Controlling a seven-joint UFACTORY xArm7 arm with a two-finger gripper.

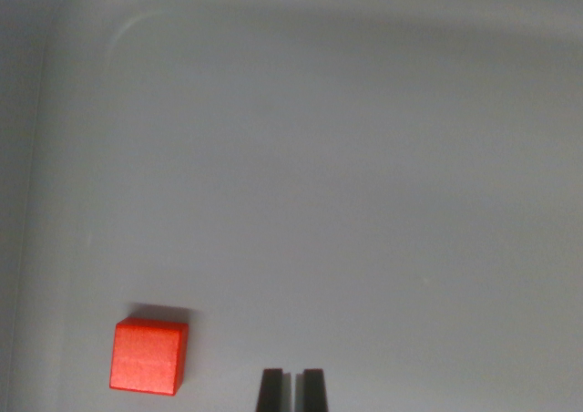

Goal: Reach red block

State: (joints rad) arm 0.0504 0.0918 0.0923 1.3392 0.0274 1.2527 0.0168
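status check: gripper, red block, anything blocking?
Gripper at bottom edge, fingers nearly together, holding nothing. Red block on the grey surface, toward the wrist view's left of the fingertips, not touched. Nothing between them.

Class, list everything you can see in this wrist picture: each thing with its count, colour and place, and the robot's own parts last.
red block: one, red, lower part of the wrist view's left, resting on the surface, apart from the hand.
surface: one, pale grey, fills nearly the whole picture; a faint curved edge shows near the top and the left.
hand: one, two dark fingers at the bottom edge, right of the block, close together with a thin gap between them, holding nothing.
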